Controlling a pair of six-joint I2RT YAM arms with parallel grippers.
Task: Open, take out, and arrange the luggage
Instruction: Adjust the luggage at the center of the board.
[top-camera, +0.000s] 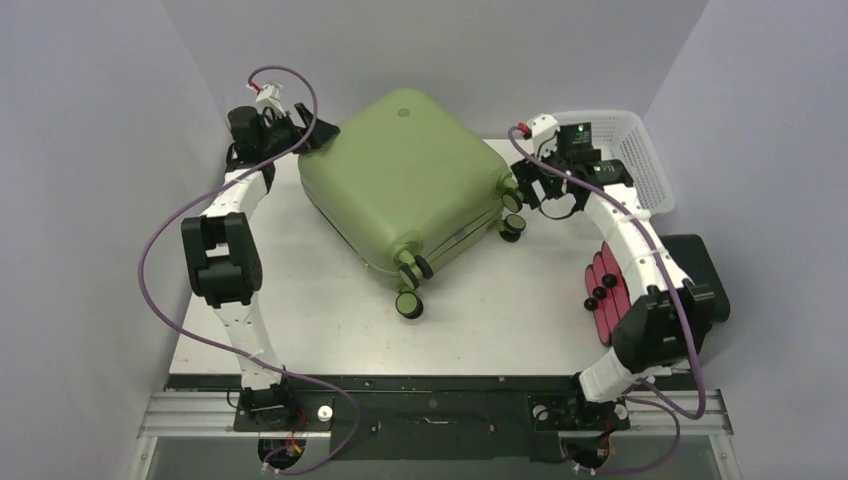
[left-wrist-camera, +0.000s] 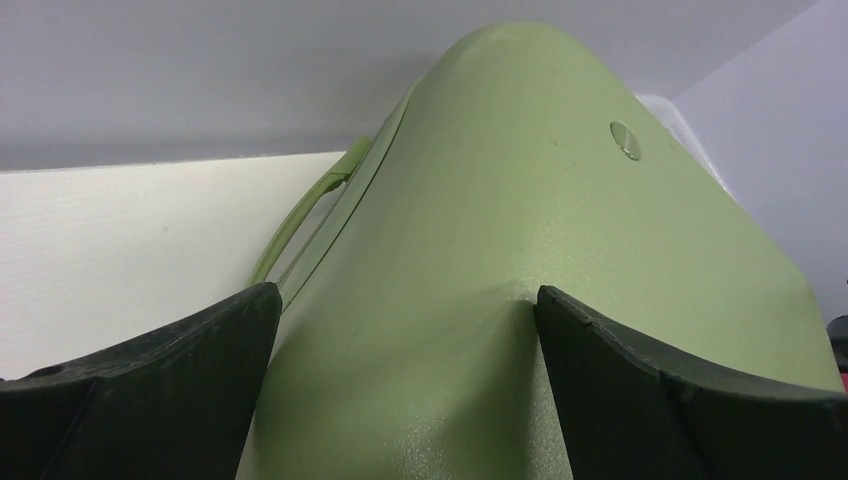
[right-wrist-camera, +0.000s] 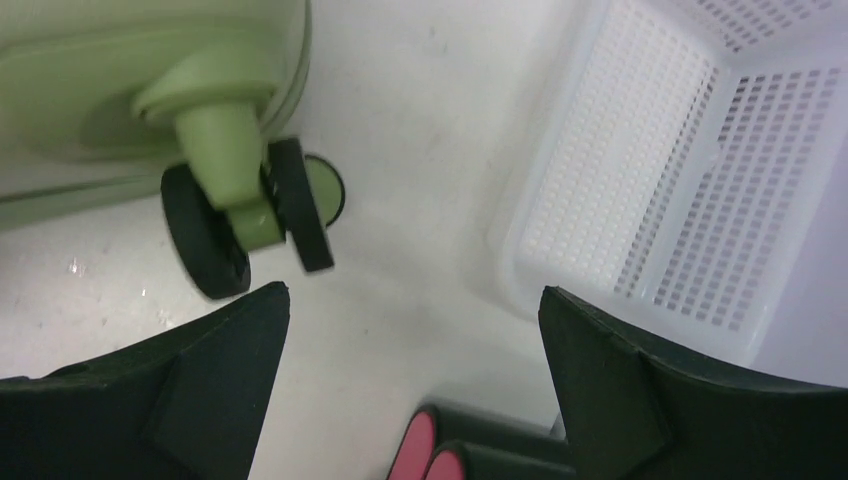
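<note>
Even, diffuse overhead light is recorded in all views; only a soft shadow is cast under the luggage (top-camera: 410, 175) on the table (top-camera: 330, 320). In the right wrist view, small glints are noted on that surface, and the basket (right-wrist-camera: 650, 180) is rendered washed out and slightly soft.

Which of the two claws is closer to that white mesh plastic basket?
The right gripper: it hovers beside the white mesh plastic basket. The left gripper is on the opposite side of the olive-green hard-shell suitcase.
</note>
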